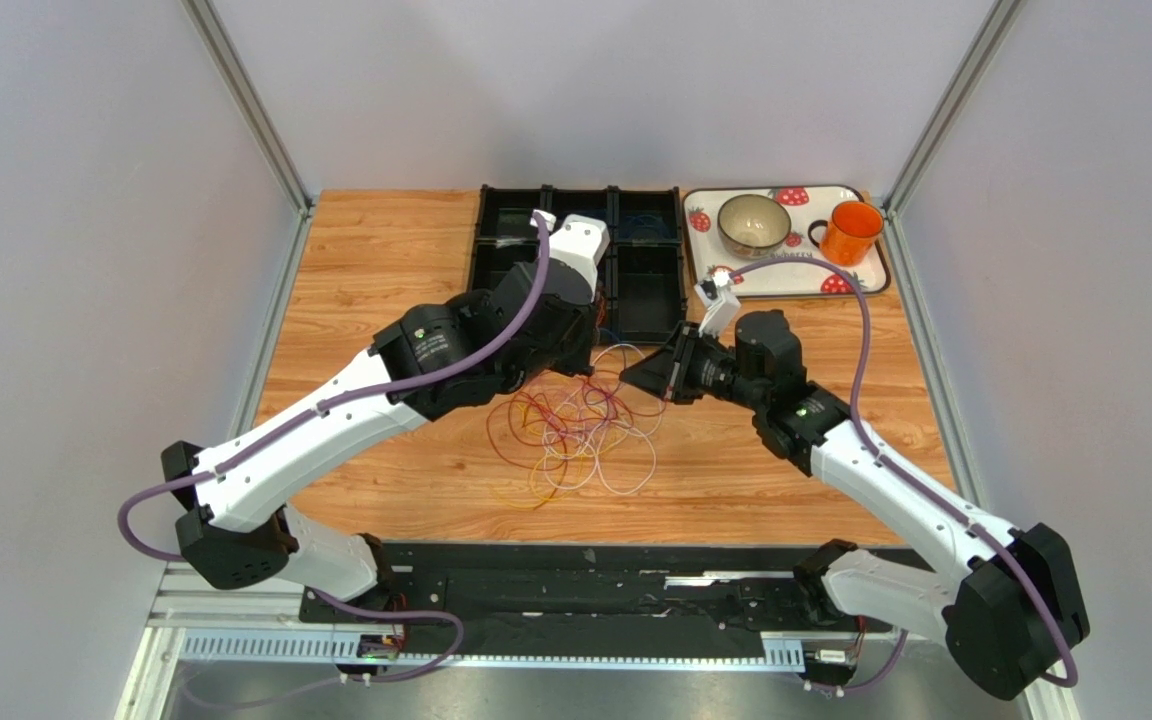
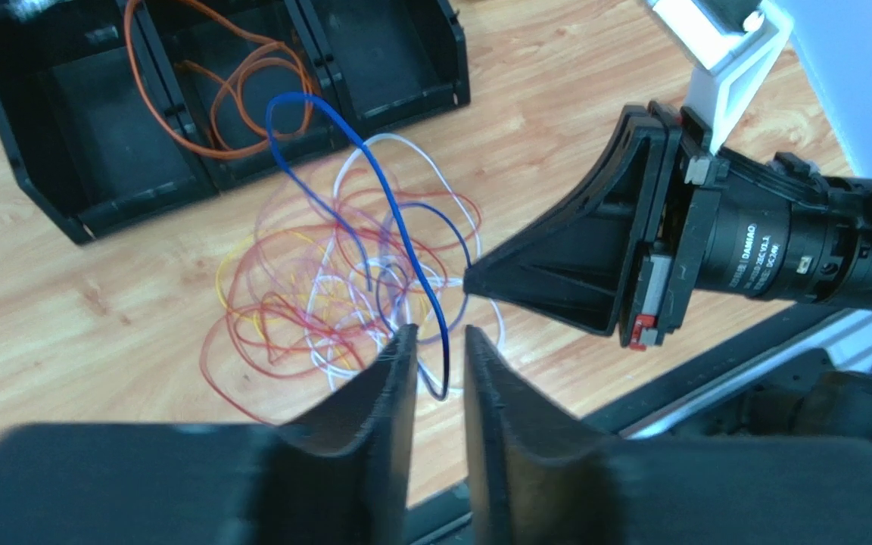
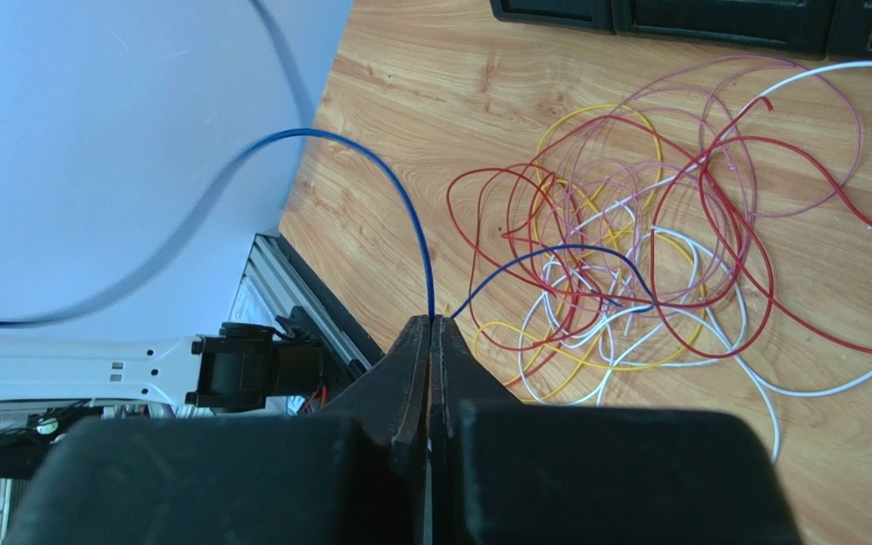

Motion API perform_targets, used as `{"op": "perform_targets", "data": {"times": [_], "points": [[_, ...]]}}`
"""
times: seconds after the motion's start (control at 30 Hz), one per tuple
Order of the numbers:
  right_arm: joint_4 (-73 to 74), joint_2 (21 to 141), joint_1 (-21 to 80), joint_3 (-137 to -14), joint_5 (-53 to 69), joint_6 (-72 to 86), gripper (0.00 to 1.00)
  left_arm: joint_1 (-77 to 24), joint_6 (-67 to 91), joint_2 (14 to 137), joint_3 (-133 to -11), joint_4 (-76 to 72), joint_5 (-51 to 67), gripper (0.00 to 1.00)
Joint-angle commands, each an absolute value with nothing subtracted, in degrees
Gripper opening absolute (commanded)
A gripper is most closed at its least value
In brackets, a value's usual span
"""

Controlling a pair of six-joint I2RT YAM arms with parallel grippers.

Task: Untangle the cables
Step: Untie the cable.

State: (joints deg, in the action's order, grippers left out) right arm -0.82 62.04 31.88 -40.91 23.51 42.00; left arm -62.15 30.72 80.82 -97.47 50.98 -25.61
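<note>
**Blue cable being lifted out of the tangle**

On the wooden table (image 1: 387, 270), in front of the black bins (image 1: 654, 285), the cables (image 1: 579, 432) lie in a loose heap between the two arms. The right gripper (image 3: 429, 329) is pinched closed on the blue cable (image 3: 316, 132), which arches up clear of the heap. The left gripper (image 2: 441, 334) stands a narrow gap apart, with that strand running loosely between its fingers. The step looks like freeing blue. Next, it likely needs a slow pull away from the red and white loops it crosses (an orange cable (image 2: 134, 80) already lies in a bin). White lettering on the right arm's black cylinder (image 2: 765, 244) reads "DAMIAO".
</note>
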Motion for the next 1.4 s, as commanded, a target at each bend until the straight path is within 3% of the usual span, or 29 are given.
{"op": "perform_targets", "data": {"times": [0.0, 0.03, 0.13, 0.4, 0.7, 1.37], "points": [[2.1, 61.0, 32.3, -47.3, 21.4, 38.4, 0.00, -61.9, 32.3, 77.2, -96.9, 56.0, -24.0, 0.47], [5.2, 60.8, 32.3, -49.5, 20.4, 36.7, 0.00, -61.9, 32.3, 76.4, -96.2, 57.2, -23.6, 0.66], [9.3, 60.8, 32.3, -55.2, 16.4, 33.6, 0.00, -61.9, 32.9, 72.7, -91.1, 61.7, -21.5, 0.77], [17.6, 63.4, 31.6, -73.6, 9.8, 29.6, 0.00, -61.8, 35.6, 60.9, -69.6, 66.2, -17.9, 0.77], [19.9, 70.4, 31.2, -90.9, 4.9, 25.6, 0.00, -61.9, 33.9, 53.8, -63.6, 63.7, -28.8, 0.77], [16.0, 93.6, 22.5, -104.1, 1.8, 26.1, 0.00, -61.9, 32.2, 46.7, -61.6, 63.1, -32.2, 0.76]]}}
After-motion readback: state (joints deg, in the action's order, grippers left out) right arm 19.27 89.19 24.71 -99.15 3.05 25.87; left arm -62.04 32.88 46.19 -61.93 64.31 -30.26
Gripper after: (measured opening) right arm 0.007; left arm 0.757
